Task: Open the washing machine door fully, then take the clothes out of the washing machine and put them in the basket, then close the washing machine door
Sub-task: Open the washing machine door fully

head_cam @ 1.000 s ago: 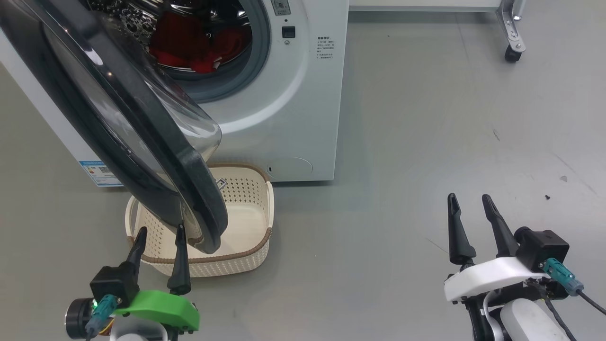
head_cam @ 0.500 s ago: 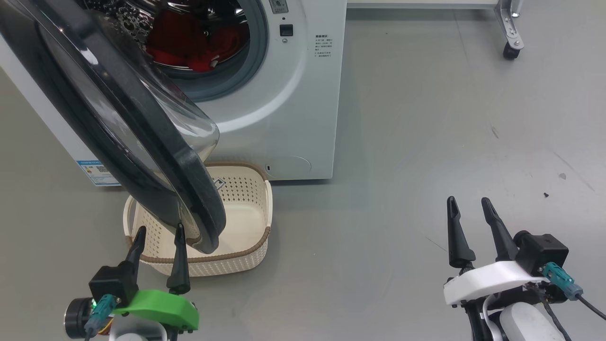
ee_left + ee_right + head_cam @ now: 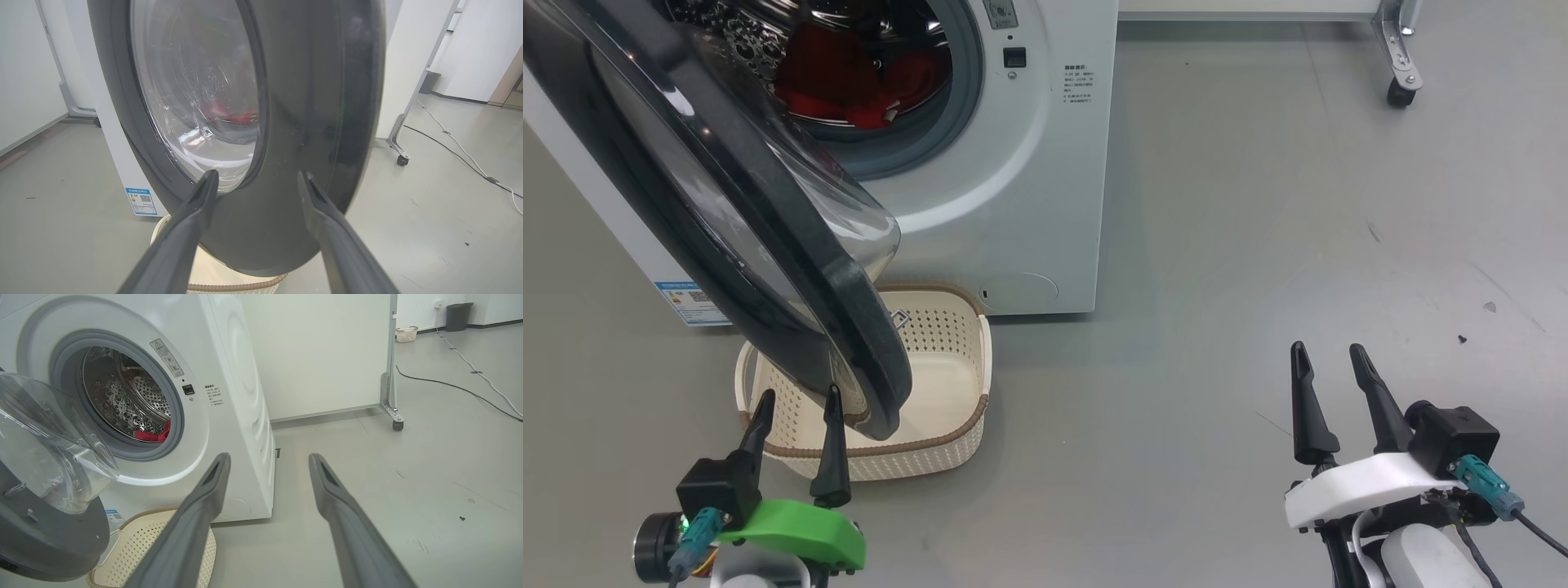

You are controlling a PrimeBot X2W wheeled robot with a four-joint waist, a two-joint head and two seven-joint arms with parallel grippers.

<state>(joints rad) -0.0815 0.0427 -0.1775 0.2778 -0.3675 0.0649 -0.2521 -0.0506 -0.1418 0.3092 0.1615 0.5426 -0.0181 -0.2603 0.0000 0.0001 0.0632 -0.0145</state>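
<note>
My left fingers (image 3: 832,449) stand spread and empty at 7 o'clock, close before the glossy black-rimmed round glass door (image 3: 862,343), which hangs partly open over the cream perforated plastic basket (image 3: 915,461). My right fingers (image 3: 1305,408), also spread, hold nothing at 4 o'clock. The bright red clothes (image 3: 849,77) lie inside the white front-loading washing machine (image 3: 1029,204) at 11 o'clock.

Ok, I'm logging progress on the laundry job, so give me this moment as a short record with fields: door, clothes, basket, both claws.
basket: cream perforated plastic, brown rim, on grey floor; nothing visible inside
door: large, round, black rim, clear glass centre; swung open, lower edge over basket
clothes: bright red fabric, inside white front-loading washing machine
left claw: open, empty, facing door's outer side
right claw: open, empty, above floor
</note>
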